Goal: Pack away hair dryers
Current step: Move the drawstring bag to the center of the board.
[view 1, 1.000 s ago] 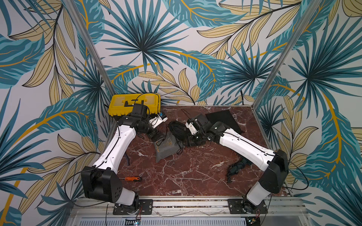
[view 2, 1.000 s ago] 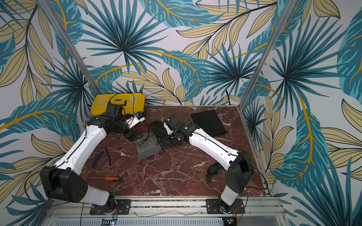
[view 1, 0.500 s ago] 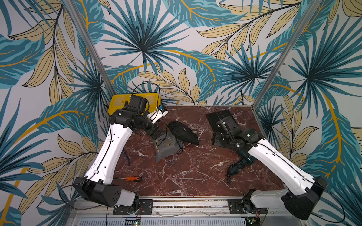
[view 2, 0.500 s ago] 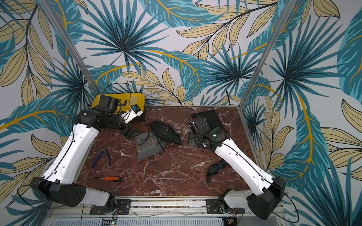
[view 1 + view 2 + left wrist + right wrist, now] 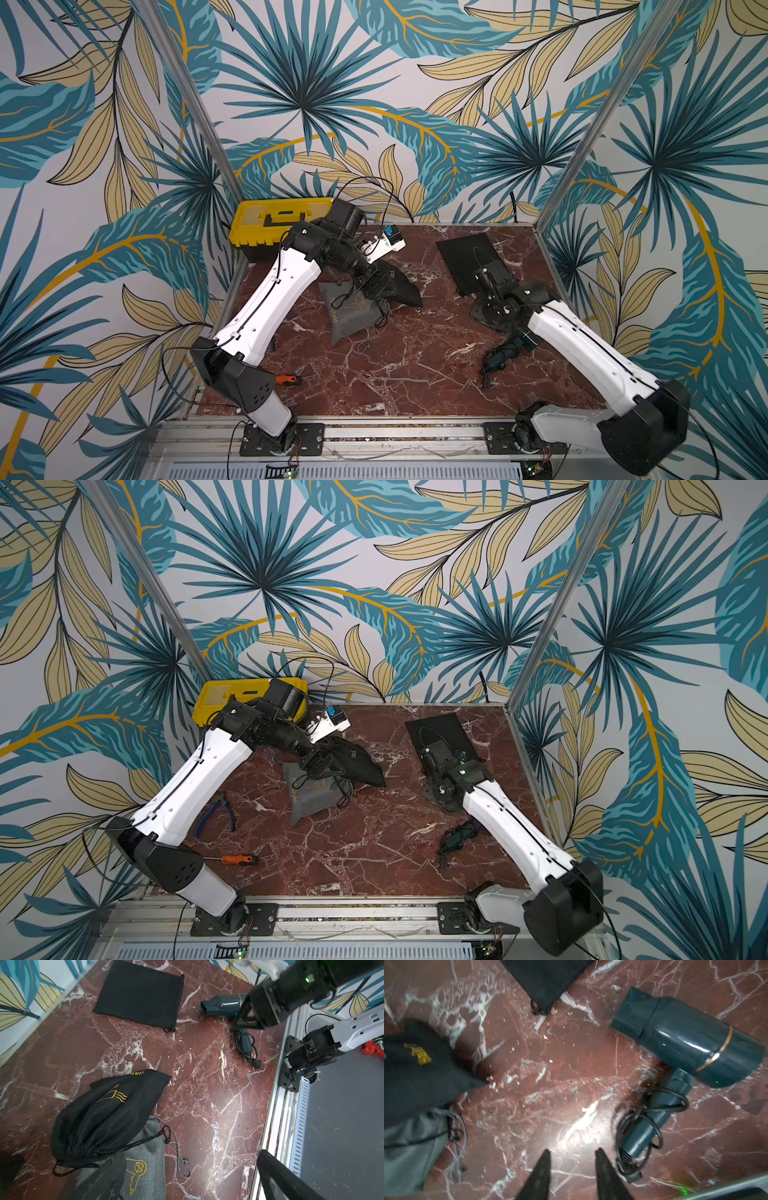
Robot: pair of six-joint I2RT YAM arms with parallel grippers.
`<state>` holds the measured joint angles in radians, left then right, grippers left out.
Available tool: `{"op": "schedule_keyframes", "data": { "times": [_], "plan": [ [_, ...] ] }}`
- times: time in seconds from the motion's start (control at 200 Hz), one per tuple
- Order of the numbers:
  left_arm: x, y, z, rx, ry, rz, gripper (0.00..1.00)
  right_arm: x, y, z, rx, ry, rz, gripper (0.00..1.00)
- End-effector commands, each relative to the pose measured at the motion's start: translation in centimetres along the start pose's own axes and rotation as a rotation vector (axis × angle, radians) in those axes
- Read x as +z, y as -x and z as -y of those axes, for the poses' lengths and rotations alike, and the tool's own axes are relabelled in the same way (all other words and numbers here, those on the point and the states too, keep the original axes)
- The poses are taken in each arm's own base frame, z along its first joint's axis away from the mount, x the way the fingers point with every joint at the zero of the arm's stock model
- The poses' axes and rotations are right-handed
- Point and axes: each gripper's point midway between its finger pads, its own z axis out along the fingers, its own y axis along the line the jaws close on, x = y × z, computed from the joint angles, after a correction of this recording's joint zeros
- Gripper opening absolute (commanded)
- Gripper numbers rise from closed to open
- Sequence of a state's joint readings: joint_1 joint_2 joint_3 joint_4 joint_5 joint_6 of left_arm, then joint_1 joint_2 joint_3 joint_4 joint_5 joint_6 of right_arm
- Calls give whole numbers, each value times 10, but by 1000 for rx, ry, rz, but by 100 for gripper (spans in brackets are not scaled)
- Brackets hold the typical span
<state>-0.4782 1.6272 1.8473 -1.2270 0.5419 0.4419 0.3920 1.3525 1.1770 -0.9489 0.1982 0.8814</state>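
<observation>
A dark teal hair dryer (image 5: pixel 503 356) (image 5: pixel 460 836) (image 5: pixel 685 1043) lies on the marble at the front right, its cord looped round the handle. Just behind it hangs my right gripper (image 5: pixel 573 1151) (image 5: pixel 484 313) (image 5: pixel 436 796), open a narrow gap and holding nothing; the dryer lies beside its fingers, apart from them. My left gripper (image 5: pixel 187 1178) (image 5: pixel 374 286) (image 5: pixel 318 766) is wide open and empty over a stuffed black pouch (image 5: pixel 104 1113) (image 5: pixel 399 286) that rests on a grey pouch (image 5: pixel 143 1159) (image 5: pixel 353 318). The dryer (image 5: pixel 225 1006) also appears in the left wrist view.
A flat black pouch (image 5: pixel 467 255) (image 5: pixel 440 731) (image 5: pixel 139 991) lies at the back right. A yellow toolbox (image 5: pixel 278 220) (image 5: pixel 216 698) stands at the back left. An orange-handled screwdriver (image 5: pixel 237 859) and blue pliers (image 5: pixel 216 812) lie front left. Metal posts frame the table.
My right arm has swung from the black pouch at the centre over to the right, beside the teal dryer, and its jaws have narrowed. The left arm stayed by the pouches.
</observation>
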Motion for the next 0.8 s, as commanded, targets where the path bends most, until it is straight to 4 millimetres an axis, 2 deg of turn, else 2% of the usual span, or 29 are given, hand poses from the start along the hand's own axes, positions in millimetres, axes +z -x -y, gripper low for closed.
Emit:
{"op": "schedule_keyframes", "data": {
  "times": [0.0,0.055,0.145,0.24,0.406,0.551,0.791],
  "plan": [
    [-24,10,2,49,66,33,99,26,44,-27,-1,45,49,13],
    [-28,8,0,55,90,31,100,43,63,-33,5,30,57,9],
    [-31,6,2,59,96,38,100,75,86,-43,2,4,40,8],
    [-29,4,-1,46,110,46,99,110,104,-46,10,-47,-3,12],
    [-30,2,-18,5,166,57,99,149,128,-57,-11,-100,-42,19],
    [-30,0,-25,-17,175,63,100,170,132,-54,-41,-167,-96,21],
    [-24,-10,-30,-34,173,46,99,191,113,-38,-97,-248,-200,24]
  ]
}}
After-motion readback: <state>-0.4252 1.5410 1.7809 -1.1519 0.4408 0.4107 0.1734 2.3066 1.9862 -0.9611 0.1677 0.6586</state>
